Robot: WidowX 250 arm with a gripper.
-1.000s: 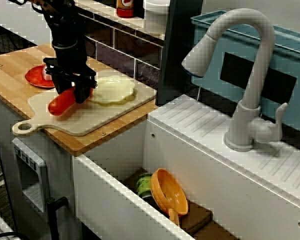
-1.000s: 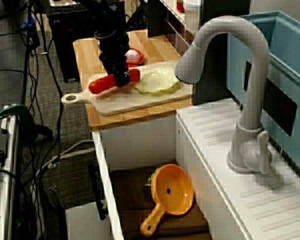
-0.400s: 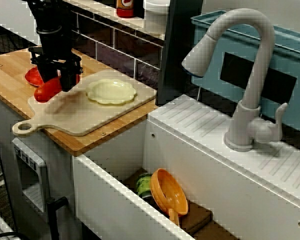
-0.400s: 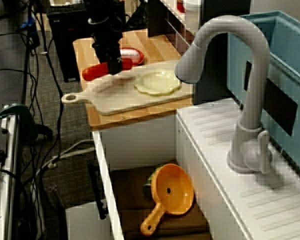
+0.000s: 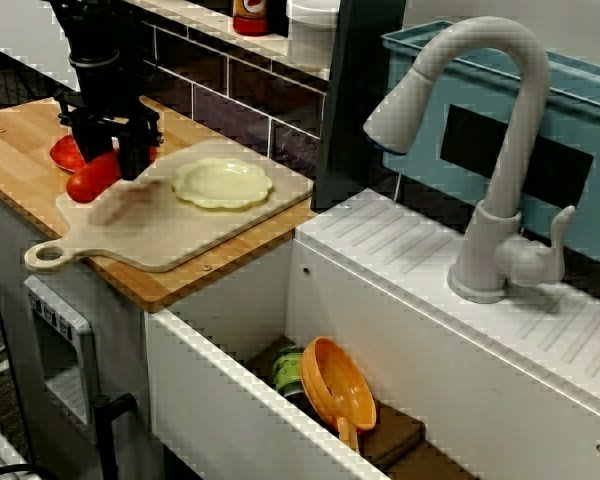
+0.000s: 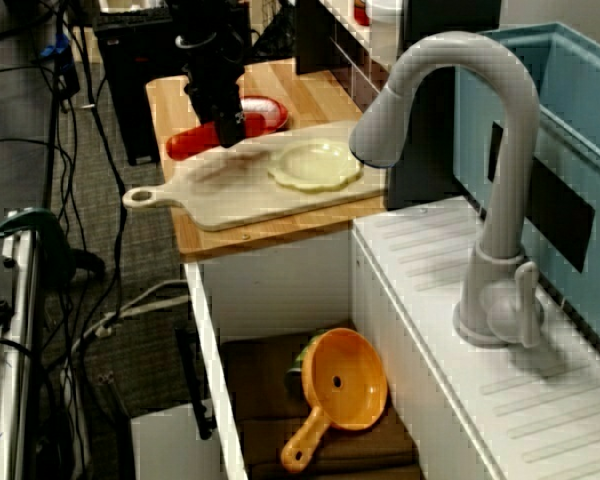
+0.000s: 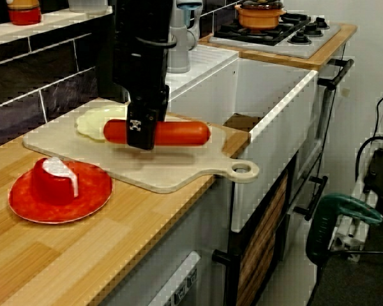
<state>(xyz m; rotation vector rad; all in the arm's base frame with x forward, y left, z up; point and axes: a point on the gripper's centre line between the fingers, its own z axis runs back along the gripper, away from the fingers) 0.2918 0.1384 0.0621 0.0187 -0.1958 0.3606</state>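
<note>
We've got the hand [image 7: 142, 132] pinching the sausage [image 7: 182, 132] off-centre above the board [image 7: 179, 172]: light, smooth, likely slippery, so a middle hold looks safer.

Red sausage [image 7: 179, 132]: smooth, whole, horiz., held clear above cutting board [image 7: 172, 178], pinched nr mid by gripper [image 7: 142, 132].

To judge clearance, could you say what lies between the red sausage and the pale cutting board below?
Nothing: in the side view the red sausage hangs above the pale cutting board, bare there.
</note>
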